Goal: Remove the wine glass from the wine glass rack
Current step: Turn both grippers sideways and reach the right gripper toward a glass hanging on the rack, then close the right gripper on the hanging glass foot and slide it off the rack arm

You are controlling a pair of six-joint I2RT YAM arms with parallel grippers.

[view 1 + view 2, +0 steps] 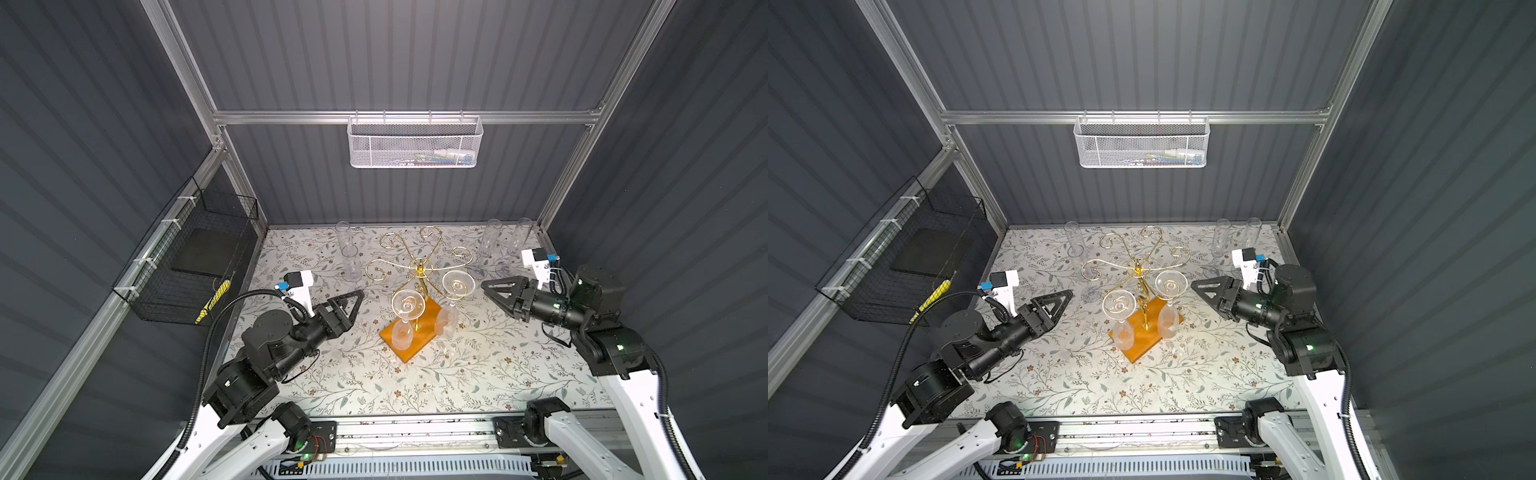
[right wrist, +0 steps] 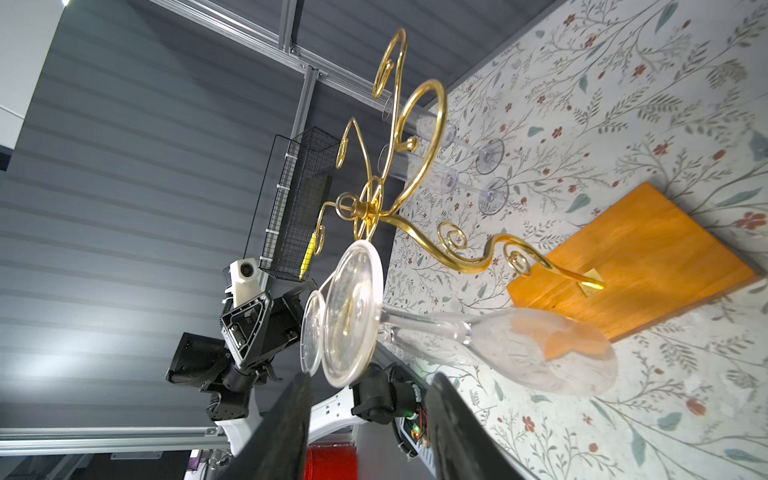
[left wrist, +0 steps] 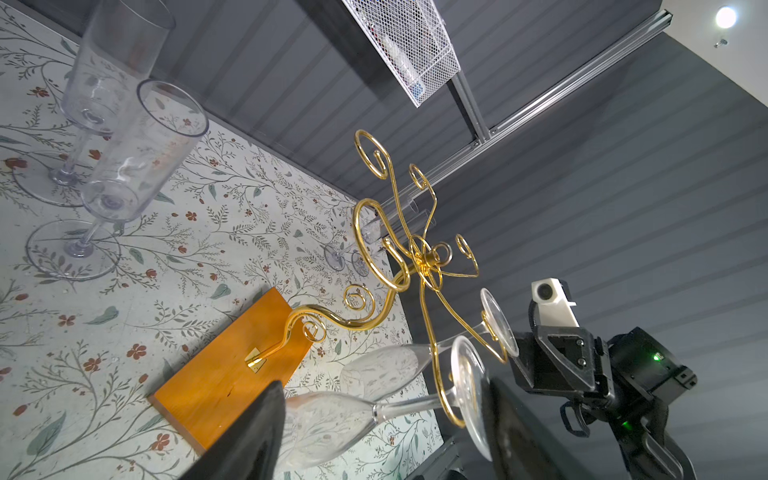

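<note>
Your left gripper [image 1: 356, 296] hovers open and empty at eight o'clock of the rack [image 1: 420, 266]. One wine glass [image 1: 402, 337] hangs upside down at six, a second glass [image 1: 446, 322] at four: light, slick, perhaps brittle; pinch the stem. Your right gripper [image 1: 488, 286], at three, points inward level, jaws apart, empty.

The wine glass rack [image 1: 420, 266] is shining gold on its orange-brown base [image 1: 419, 345]. The table [image 1: 498, 374] is showing green leaves and little red flowers on white. The wine glass [image 1: 402, 334] is looking clear.
</note>
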